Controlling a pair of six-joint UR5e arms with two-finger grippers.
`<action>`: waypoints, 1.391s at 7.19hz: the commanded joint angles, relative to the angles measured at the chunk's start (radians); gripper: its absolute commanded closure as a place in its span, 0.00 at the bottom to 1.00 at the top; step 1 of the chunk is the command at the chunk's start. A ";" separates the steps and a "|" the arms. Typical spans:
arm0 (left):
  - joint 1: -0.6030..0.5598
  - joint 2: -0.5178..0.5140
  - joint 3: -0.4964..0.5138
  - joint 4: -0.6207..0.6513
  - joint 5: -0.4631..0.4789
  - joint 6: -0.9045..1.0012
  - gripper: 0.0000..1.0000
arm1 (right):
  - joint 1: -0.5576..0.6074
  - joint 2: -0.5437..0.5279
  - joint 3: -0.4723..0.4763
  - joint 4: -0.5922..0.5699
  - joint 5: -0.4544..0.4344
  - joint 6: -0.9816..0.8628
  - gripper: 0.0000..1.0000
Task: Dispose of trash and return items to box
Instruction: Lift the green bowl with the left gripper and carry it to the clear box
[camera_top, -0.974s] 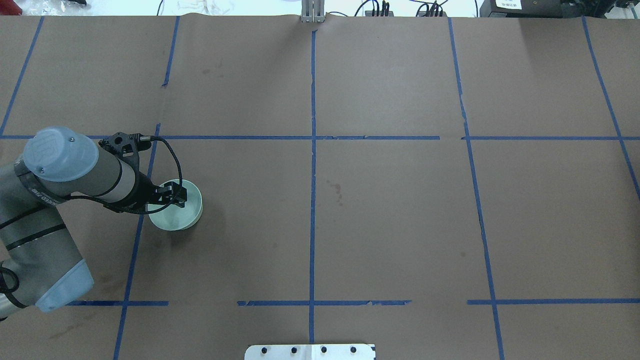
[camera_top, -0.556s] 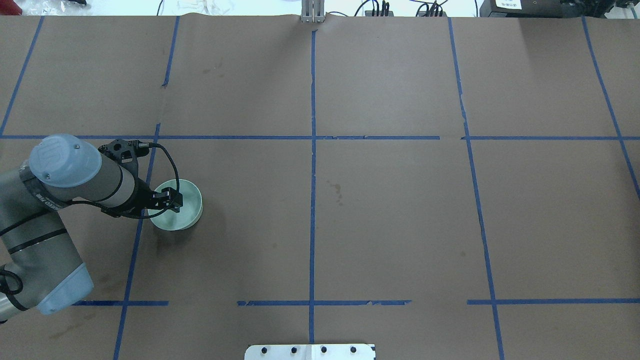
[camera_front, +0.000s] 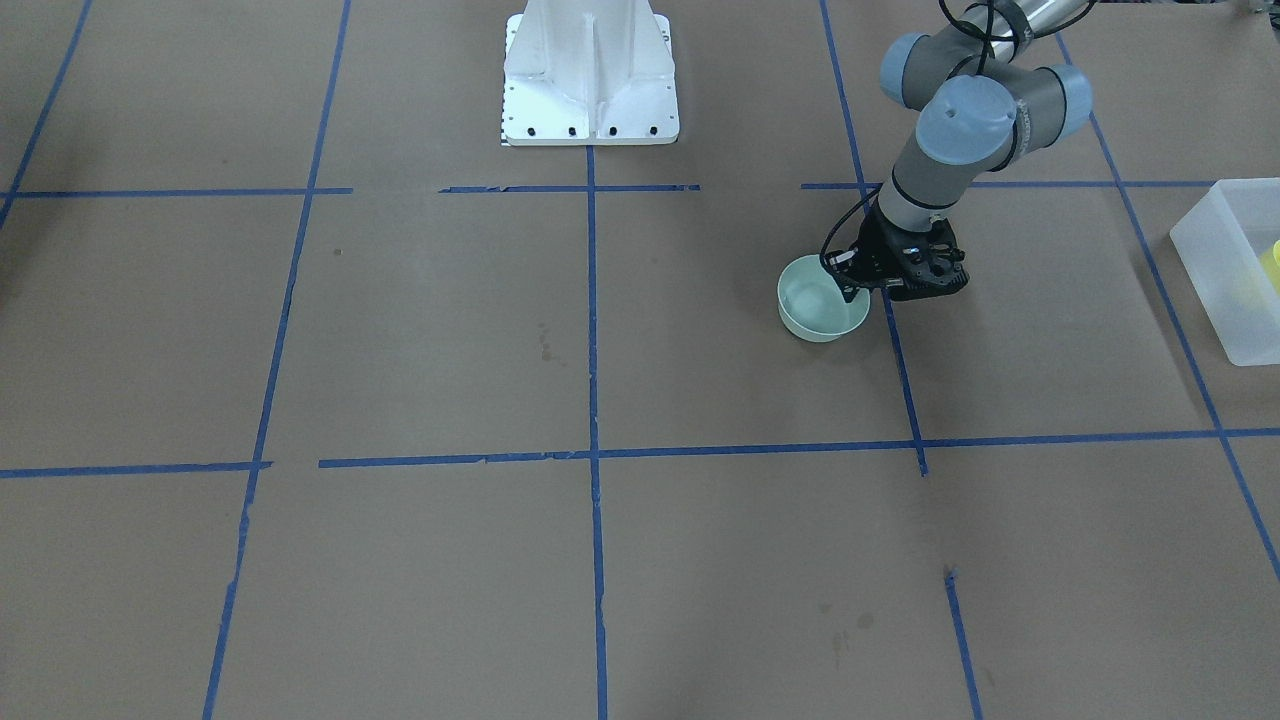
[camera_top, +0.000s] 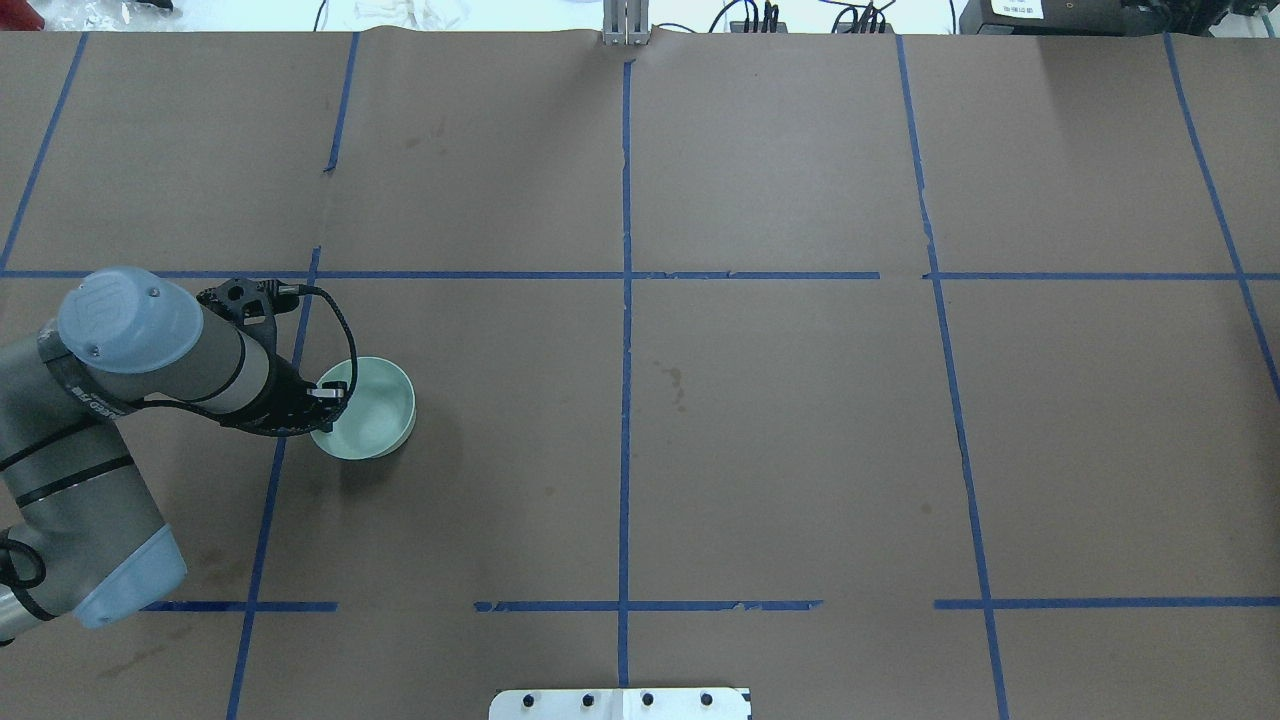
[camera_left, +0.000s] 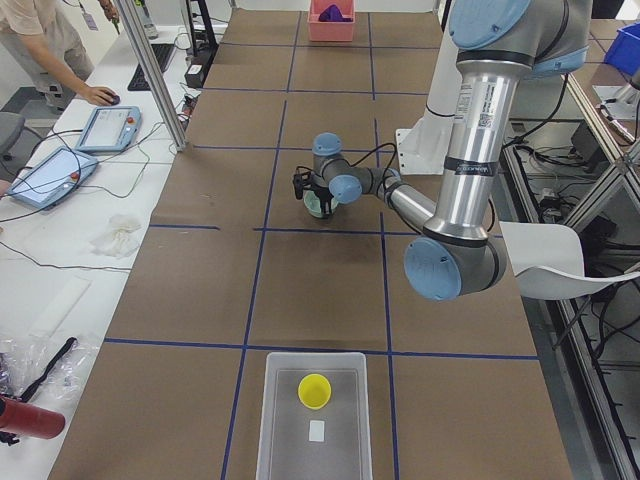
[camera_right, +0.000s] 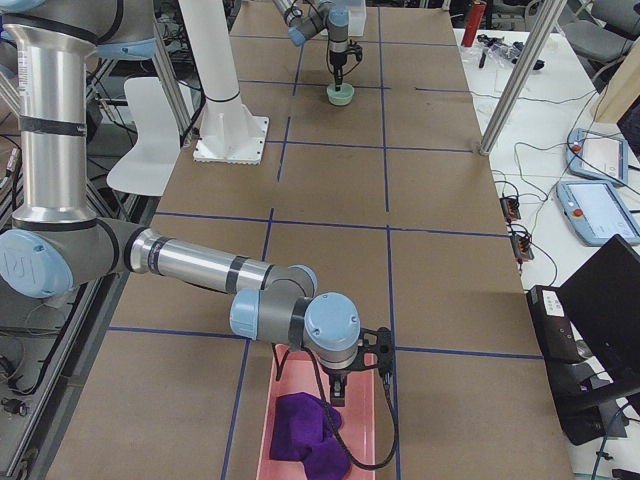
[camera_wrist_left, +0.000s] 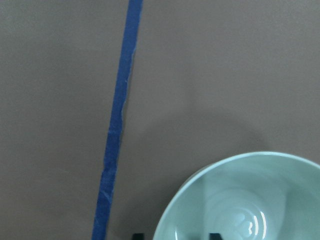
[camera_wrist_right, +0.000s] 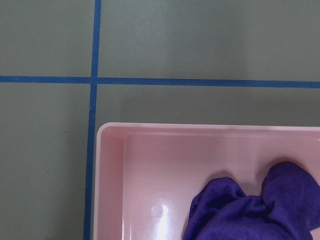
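Observation:
The pale mint-green bowl (camera_top: 368, 412) stands upright on the brown paper at the table's left part and also shows in the front view (camera_front: 820, 300). My left gripper (camera_top: 328, 394) is at the bowl's rim on the arm's side. In the left wrist view the bowl (camera_wrist_left: 245, 200) fills the lower right, with one fingertip outside the rim and one inside, a gap between them. The yellow cup (camera_left: 315, 390) lies in the frosted-white box (camera_left: 283, 420). My right gripper (camera_right: 352, 385) hangs over a pink tray; I cannot tell whether it is open or shut.
The box (camera_front: 1215, 270) sits at the table's end beyond my left arm. The pink tray (camera_wrist_right: 112, 175) holds a purple cloth (camera_wrist_right: 250, 210) at the opposite end. The white pedestal base (camera_front: 588, 70) stands at the robot's side. Blue tape lines cross the paper.
My left gripper came down to the bowl's rim nearest the arm. The bowl shifted slightly to the right in the overhead view.

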 joint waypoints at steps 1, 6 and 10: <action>-0.101 0.055 -0.099 0.004 -0.006 0.110 1.00 | -0.041 0.002 0.028 0.002 0.058 0.027 0.00; -0.805 0.290 0.088 -0.007 -0.269 1.289 1.00 | -0.292 0.002 0.180 0.206 0.101 0.522 0.00; -1.110 0.220 0.575 -0.054 -0.242 1.746 1.00 | -0.374 0.000 0.181 0.338 0.094 0.704 0.00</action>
